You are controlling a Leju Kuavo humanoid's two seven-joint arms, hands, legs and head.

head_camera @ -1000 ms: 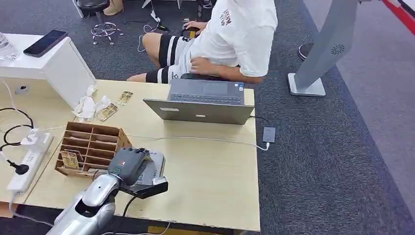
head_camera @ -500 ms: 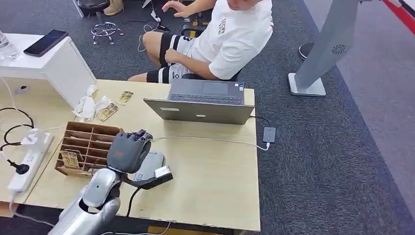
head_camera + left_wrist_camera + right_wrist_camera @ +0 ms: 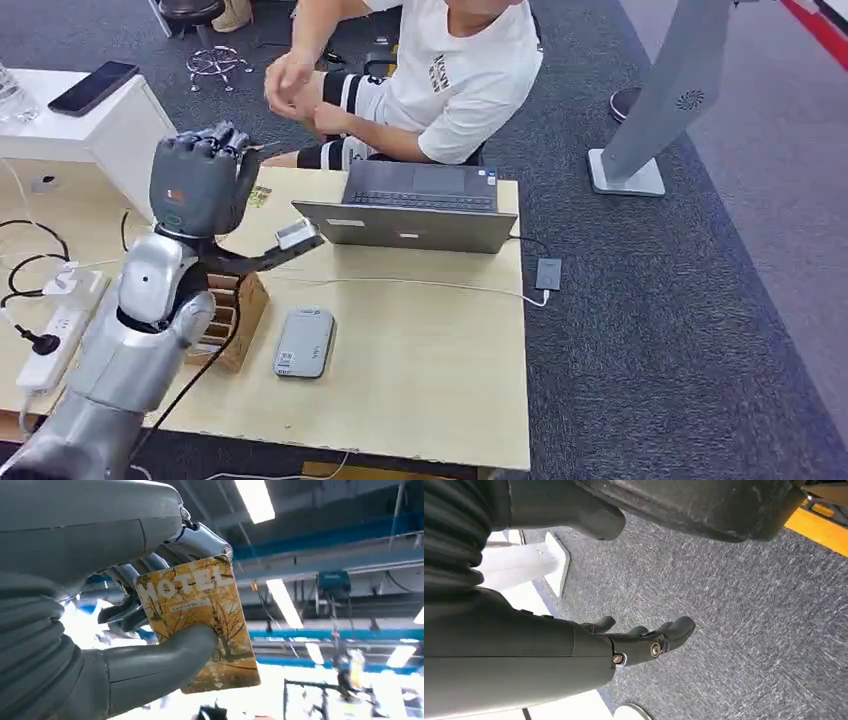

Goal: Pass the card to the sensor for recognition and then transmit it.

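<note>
Card lifted off the counter, held up for hand-over

The left hand point(image 3: 200, 180) is raised above the far left part of the counter point(image 3: 430, 340), thumb and fingers point(image 3: 150, 665) pinching a yellow hotel card point(image 3: 200, 620). The card reader point(image 3: 305, 342) lies flat below, near the front edge, so the scan step looks done and passing the card to the seated person point(image 3: 450, 80) seems next. The card's long axis runs outward from the palm. The right hand point(image 3: 644, 640) hangs over the carpet, fingers loosely apart, holding nothing.
</note>
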